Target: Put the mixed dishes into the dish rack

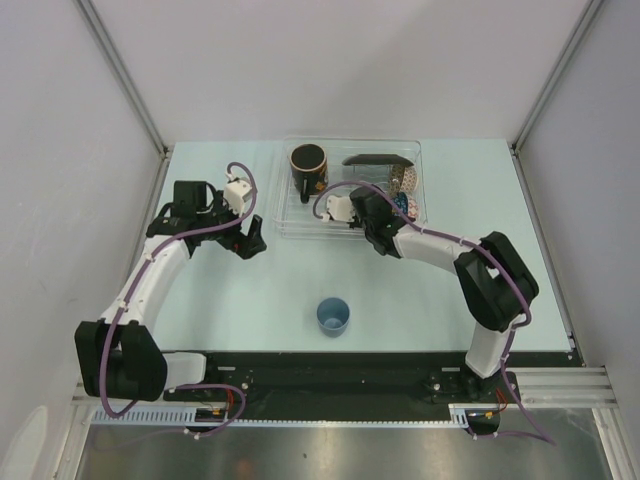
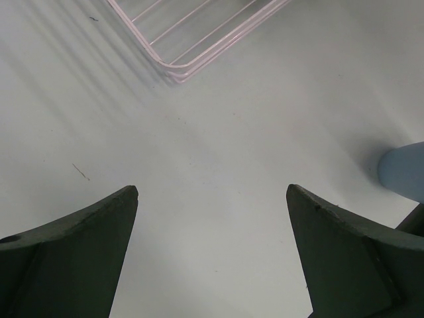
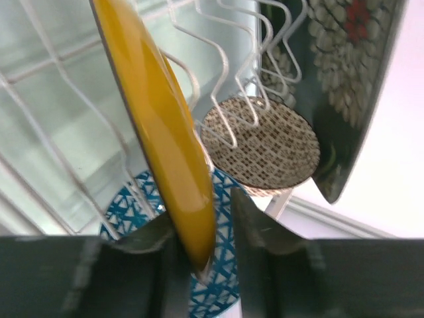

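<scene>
The clear dish rack (image 1: 300, 232) stands at the table's back. In it are the dark mug (image 1: 308, 165), the black floral plate (image 1: 380, 160), the small brown-white bowl (image 1: 400, 180) and the blue patterned bowl (image 1: 405, 205). My right gripper (image 1: 352, 212) reaches into the rack and is opening around the yellow-brown saucer (image 3: 159, 126), held on edge among the wires. Behind it are the blue bowl (image 3: 142, 199), the small bowl (image 3: 265, 146) and the plate (image 3: 344, 66). The light blue cup (image 1: 333, 316) stands upright near the front. My left gripper (image 1: 250, 240) is open and empty, left of the rack.
The left wrist view shows the rack's corner (image 2: 173, 66) ahead and the cup (image 2: 404, 173) at the right edge. White wire dividers (image 3: 225, 66) stand close around the saucer. Grey walls enclose the table on three sides.
</scene>
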`<state>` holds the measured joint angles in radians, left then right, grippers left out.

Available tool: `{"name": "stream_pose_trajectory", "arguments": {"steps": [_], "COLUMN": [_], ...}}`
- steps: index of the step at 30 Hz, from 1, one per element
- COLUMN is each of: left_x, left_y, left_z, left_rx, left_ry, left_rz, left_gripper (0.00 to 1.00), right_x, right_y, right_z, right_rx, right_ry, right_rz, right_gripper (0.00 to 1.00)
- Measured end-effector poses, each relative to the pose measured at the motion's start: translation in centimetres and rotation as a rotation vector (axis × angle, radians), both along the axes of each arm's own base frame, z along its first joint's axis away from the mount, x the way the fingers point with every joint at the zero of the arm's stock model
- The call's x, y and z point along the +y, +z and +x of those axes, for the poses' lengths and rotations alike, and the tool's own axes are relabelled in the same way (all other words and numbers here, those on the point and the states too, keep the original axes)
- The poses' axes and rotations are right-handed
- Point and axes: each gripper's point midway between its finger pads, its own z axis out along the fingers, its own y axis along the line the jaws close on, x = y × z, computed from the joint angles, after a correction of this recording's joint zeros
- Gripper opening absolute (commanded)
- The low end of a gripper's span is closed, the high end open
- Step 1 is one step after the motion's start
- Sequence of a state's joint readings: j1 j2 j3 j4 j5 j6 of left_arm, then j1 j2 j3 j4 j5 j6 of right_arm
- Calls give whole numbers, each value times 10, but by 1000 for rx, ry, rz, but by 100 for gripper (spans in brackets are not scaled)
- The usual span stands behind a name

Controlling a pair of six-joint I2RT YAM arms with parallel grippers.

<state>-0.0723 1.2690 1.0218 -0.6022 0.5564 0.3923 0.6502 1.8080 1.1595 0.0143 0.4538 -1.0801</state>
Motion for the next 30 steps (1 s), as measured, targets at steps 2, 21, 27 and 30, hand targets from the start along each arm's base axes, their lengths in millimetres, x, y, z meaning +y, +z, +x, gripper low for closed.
{"name": "stream_pose_trajectory", "arguments": {"steps": [2, 21, 27, 30], "left_x": [0, 1, 1, 1], "left_y": [0, 1, 7, 14], "left_z": [0, -1, 2, 4], "left_rx": [1, 1, -11, -26], "left_ry": [0, 2, 4, 3], "left_rz": [1, 3, 4, 2], "left_gripper": [100, 100, 100, 100], "right_x": [-2, -6, 24, 38], "right_y": [4, 59, 125, 149], "right_z": [2, -66, -128, -156], "right_rx": [-15, 8, -88, 21], "right_ry": [-18, -162, -141, -125], "right_rz": [4, 205, 445, 780], "right_gripper": [61, 100, 100, 100]}}
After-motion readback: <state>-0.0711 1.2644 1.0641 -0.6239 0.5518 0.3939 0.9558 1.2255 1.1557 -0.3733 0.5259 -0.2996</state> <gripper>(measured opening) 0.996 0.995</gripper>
